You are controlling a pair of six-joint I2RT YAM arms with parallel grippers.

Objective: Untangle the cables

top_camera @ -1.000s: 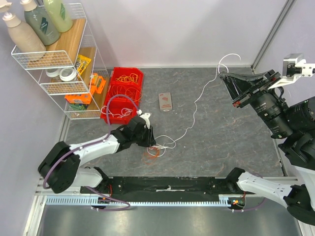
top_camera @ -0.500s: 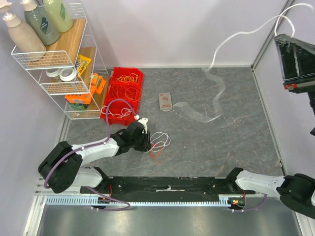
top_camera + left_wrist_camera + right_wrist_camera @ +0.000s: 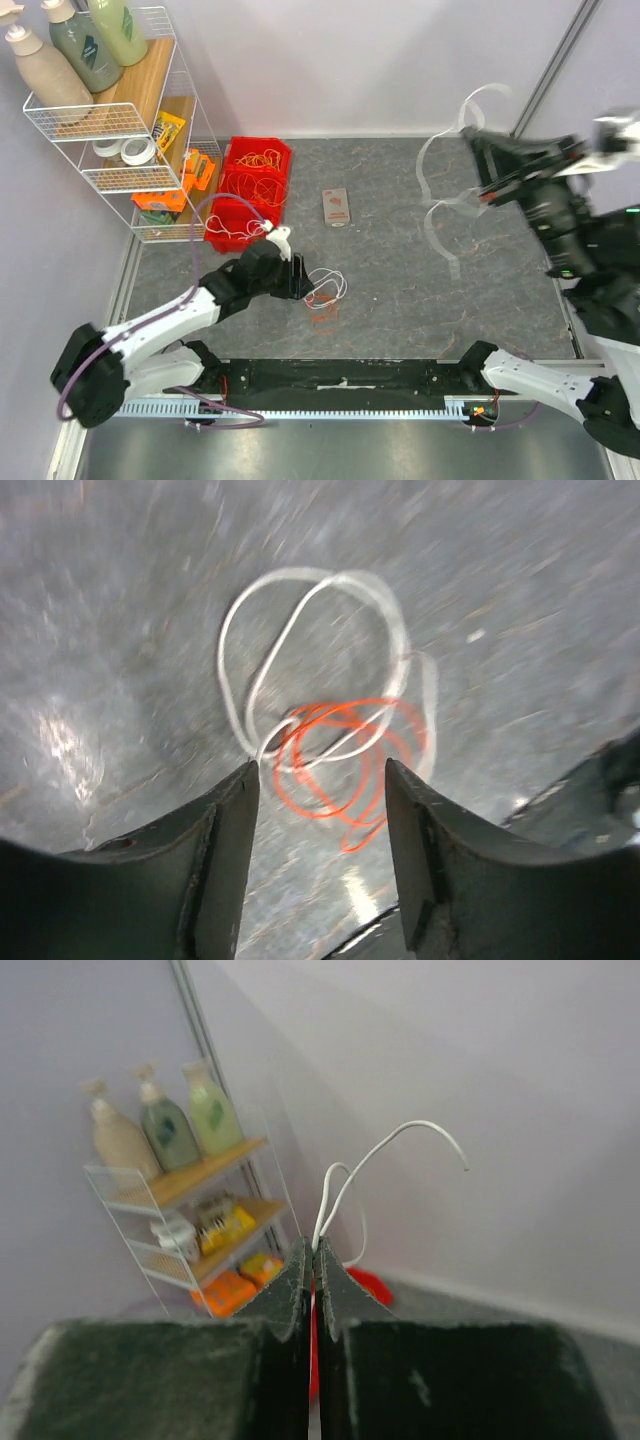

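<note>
A white cable (image 3: 310, 660) lies in loops on the grey table, laid over a small orange cable coil (image 3: 340, 760). My left gripper (image 3: 320, 775) is open just short of them, empty, jaws either side of the orange coil's near edge. From above it (image 3: 303, 284) sits left of the white loops (image 3: 330, 283) and the orange coil (image 3: 320, 310). My right gripper (image 3: 313, 1252) is shut on another white cable (image 3: 345, 1185), held high at the right (image 3: 476, 150). That cable (image 3: 437, 215) hangs blurred in the air, apart from the pile.
A red bin (image 3: 225, 225) with more orange and white cables stands at the back left, beside a wire shelf (image 3: 120, 125) holding bottles and packets. A small flat card (image 3: 337, 207) lies mid-table. A black bar (image 3: 340, 375) runs along the near edge.
The right gripper pulled the long white cable free of the pile, swung it high, and has come back lower. The left gripper stayed by the pile; the remaining loops shifted slightly.
</note>
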